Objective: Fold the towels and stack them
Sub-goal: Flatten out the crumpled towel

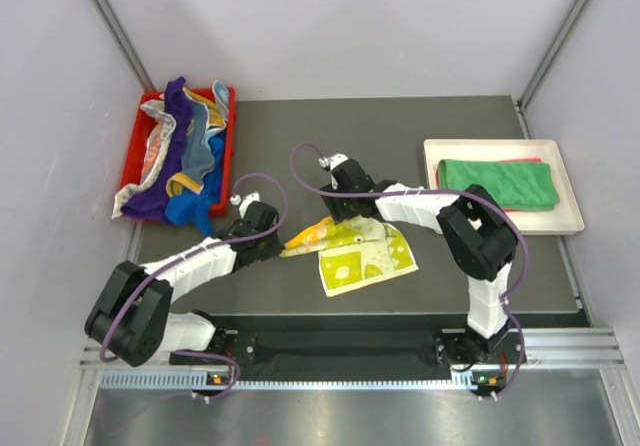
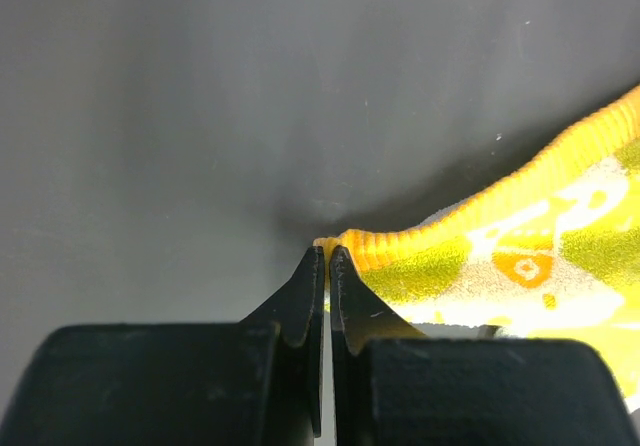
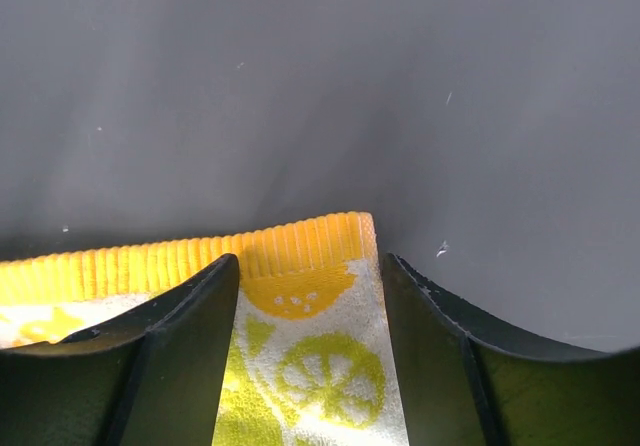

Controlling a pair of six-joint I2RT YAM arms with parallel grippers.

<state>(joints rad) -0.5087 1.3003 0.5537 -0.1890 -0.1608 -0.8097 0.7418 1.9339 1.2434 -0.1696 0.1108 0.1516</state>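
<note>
A yellow-green lemon-patterned towel [image 1: 365,256] lies on the dark table mat, its left part drawn up into a fold. My left gripper [image 1: 268,238] is shut on the towel's yellow ribbed corner [image 2: 350,244]. My right gripper [image 1: 340,188] is open, its fingers [image 3: 180,311] standing either side of another yellow-edged corner of the same towel [image 3: 310,296]. A folded green towel [image 1: 497,183] lies on a pink one in the white tray [image 1: 570,221]. Several unfolded towels, purple, blue and others [image 1: 185,161], fill the red bin.
The red bin [image 1: 132,161] stands at the back left, its cloths spilling over the near edge. The white tray is at the right. The dark mat [image 1: 350,126] ends at a metal rail near the arm bases.
</note>
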